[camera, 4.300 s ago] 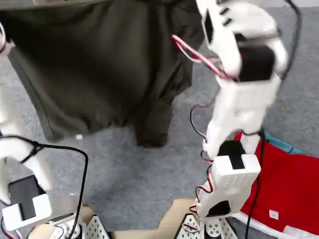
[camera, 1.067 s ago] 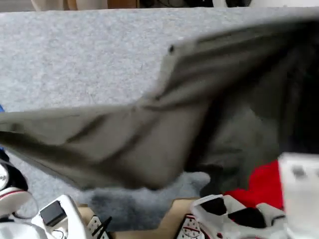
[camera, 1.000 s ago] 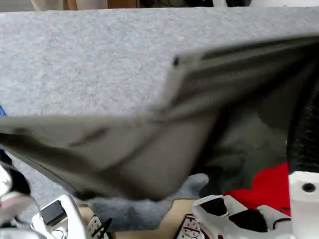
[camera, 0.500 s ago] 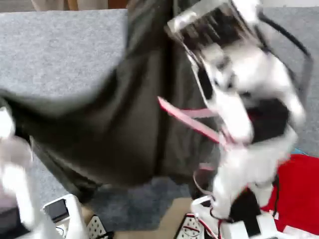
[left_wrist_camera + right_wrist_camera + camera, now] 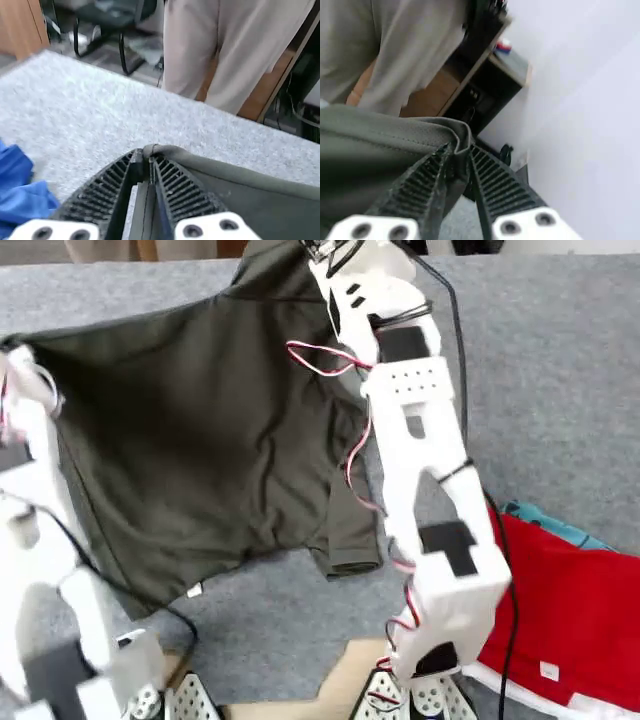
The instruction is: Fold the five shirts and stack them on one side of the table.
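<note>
Grey felt is covering the desk [image 5: 560, 360], and the dark olive shirt [image 5: 200, 460] is hanging spread between both arms, the left end effector [image 5: 148, 159] clenching one rolled edge, the right end effector [image 5: 457, 152] pinching another, the hem trailing below them. Only a thin lip of cloth is sitting inside each grip, so a quick pull is risking one corner slipping out and the shirt collapsing in a heap. Beside the right arm's base the red shirt [image 5: 580, 610] is lying, where a swinging sleeve could be dragging it askew.
</note>
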Robot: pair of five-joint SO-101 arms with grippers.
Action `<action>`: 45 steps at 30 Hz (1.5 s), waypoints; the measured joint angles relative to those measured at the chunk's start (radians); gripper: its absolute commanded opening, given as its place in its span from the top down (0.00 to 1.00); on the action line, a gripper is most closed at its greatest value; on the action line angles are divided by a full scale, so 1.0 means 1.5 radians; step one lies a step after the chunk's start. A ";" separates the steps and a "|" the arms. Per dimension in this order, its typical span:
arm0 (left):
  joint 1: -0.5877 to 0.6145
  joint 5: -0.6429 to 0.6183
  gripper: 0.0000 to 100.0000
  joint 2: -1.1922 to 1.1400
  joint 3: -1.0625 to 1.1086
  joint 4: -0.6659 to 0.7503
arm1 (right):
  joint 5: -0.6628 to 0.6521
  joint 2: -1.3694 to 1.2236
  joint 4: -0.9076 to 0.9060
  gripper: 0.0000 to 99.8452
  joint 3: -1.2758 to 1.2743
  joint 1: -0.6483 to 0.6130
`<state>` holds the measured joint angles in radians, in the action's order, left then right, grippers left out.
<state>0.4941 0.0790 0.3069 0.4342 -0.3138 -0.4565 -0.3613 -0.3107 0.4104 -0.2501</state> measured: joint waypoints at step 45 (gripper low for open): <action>-0.053 0.089 0.98 0.163 0.218 -0.375 | -0.030 -0.027 -0.974 1.00 0.526 0.051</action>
<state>0.4143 0.2125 0.5508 0.7610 -0.8769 -0.5010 -0.4012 -1.7714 1.1991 -0.1734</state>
